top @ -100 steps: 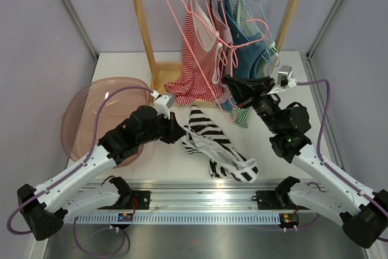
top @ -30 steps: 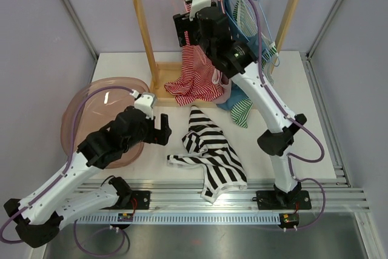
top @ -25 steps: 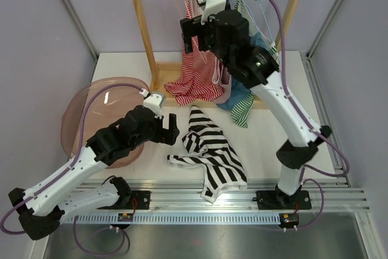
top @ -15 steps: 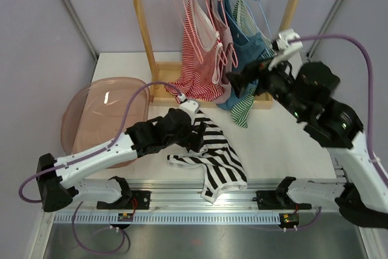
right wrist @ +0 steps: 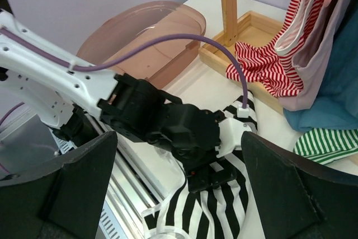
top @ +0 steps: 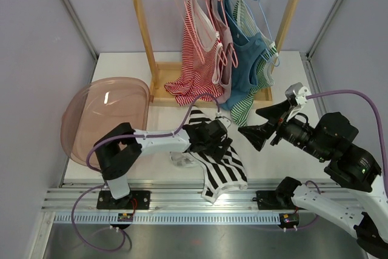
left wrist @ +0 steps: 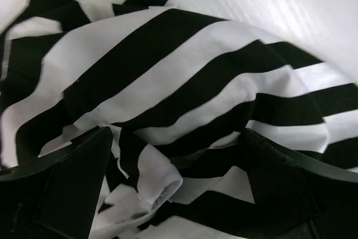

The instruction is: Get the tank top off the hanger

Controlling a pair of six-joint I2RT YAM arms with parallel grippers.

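A black-and-white striped tank top [top: 223,165] lies crumpled on the white table, off any hanger. My left gripper [top: 224,145] rests low on its upper part, open, with folds of the striped cloth [left wrist: 168,93] between its fingers [left wrist: 78,177]. In the right wrist view the left gripper [right wrist: 210,180] sits on the striped top [right wrist: 224,216]. My right gripper [top: 258,124] hovers open and holds nothing, just right of the striped top. Pink hangers [top: 182,4] on the wooden rack [top: 140,28] carry a red-striped top [top: 197,47] and others.
A pink translucent basin [top: 103,113] sits at the table's left. Blue [top: 242,53] and green-striped [top: 242,108] tops hang down to the rack's base behind both grippers. The left arm lies stretched low across the front of the table.
The right arm has swung down from the rack to the right of the table, and its jaws have opened wider. The left arm has reached right and lowered onto the striped top.
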